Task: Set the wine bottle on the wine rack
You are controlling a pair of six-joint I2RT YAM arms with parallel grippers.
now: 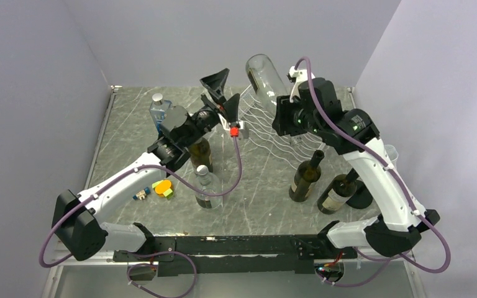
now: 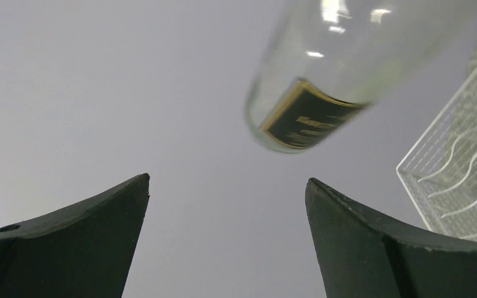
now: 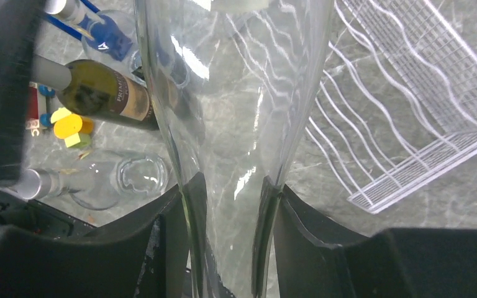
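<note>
My right gripper [image 1: 284, 102] is shut on the neck of a clear glass wine bottle [image 1: 264, 74] with a black and gold label. It holds the bottle tilted in the air above the far left part of the white wire wine rack [image 1: 267, 133]. In the right wrist view the fingers [image 3: 180, 217] clamp the clear bottle [image 3: 236, 93], with the rack [image 3: 410, 99] below to the right. My left gripper [image 1: 223, 93] is open and empty, pointing about level beside the rack's left edge. Its view shows the bottle's base [image 2: 310, 93] above the gripper [image 2: 227, 186] and the rack [image 2: 466, 174] at right.
Two dark wine bottles [image 1: 305, 177] [image 1: 338, 192] stand right of centre in front of the rack. Another dark bottle [image 1: 200, 152] stands under my left arm. A clear bottle [image 1: 205, 186] and a blue-labelled one [image 1: 159, 110] stand at left. Small coloured pieces [image 1: 163, 187] lie nearby.
</note>
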